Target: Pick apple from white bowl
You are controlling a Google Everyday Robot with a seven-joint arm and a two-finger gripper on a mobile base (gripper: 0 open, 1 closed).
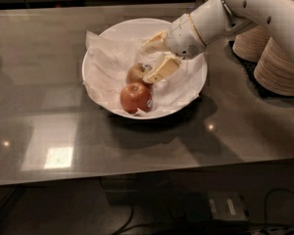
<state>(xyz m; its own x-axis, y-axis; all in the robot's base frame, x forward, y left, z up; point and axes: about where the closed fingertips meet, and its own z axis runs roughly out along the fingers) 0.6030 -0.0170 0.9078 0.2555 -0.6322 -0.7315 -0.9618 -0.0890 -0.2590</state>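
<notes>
Claw (157,56), released and holding nothing, reaches from upper right into the white bowl (104,39) at centre frame, angled to bracket the duller apple (137,74) lying just above the redder apple (135,97) on crinkled paper (104,68)

Gripper (146,62), fingers spread, over the white bowl (122,26) at its 2 o'clock sector. The lower finger (161,68) covers the 3 o'clock flank of the apple (136,72); contact cannot be told. The red-orange apple (135,97) masks its 6 o'clock edge. The wrist (186,33) hides the bowl rim at 2 o'clock. The plate stacks (279,67) and arm (264,9) are cropped by the right edge.
</notes>
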